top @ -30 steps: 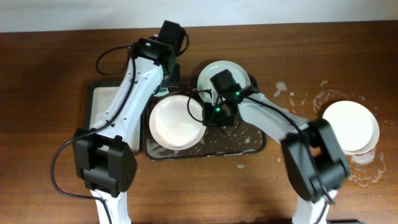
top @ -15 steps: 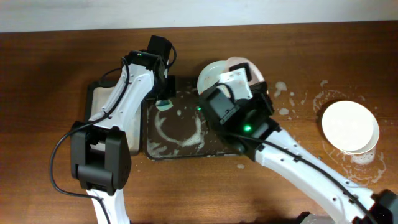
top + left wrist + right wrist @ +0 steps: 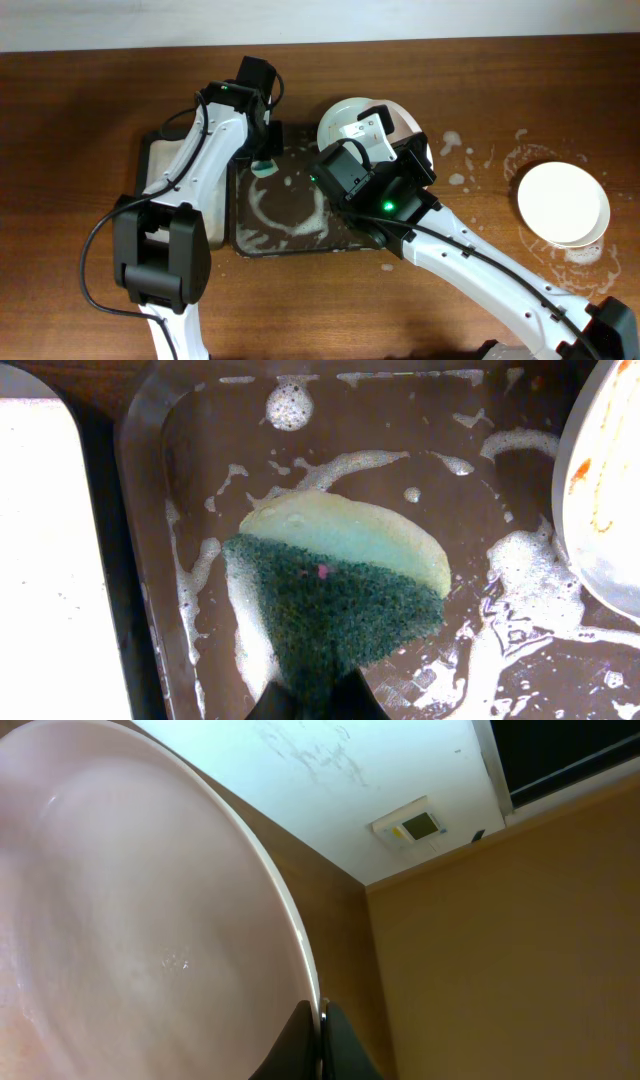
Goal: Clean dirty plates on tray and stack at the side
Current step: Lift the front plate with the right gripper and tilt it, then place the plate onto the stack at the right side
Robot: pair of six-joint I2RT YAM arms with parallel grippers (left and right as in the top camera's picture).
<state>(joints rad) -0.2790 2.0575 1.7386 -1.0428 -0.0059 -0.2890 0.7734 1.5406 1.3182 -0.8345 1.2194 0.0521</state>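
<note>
My right gripper [image 3: 320, 1020] is shut on the rim of a white plate [image 3: 130, 920] and holds it tilted, high above the dark brown tray [image 3: 290, 232], which is streaked with suds. In the overhead view this plate [image 3: 404, 117] shows behind my raised right arm. A pale blue-green plate [image 3: 336, 120] rests at the tray's far edge; its orange smears show in the left wrist view [image 3: 600, 490]. My left gripper [image 3: 318, 698] is shut on a green and yellow sponge [image 3: 340, 580], which is held above the tray's far left part [image 3: 262, 167].
A white plate [image 3: 563, 203] lies on the table at the right among suds splashes [image 3: 455, 145]. A smaller black tray with pale lining [image 3: 160, 170] sits left of the brown tray. My raised right arm [image 3: 375, 185] covers the tray's right half.
My right arm has lifted the white plate off the tray and raised it high. My left gripper with the sponge has come lower over the tray's far left corner.
</note>
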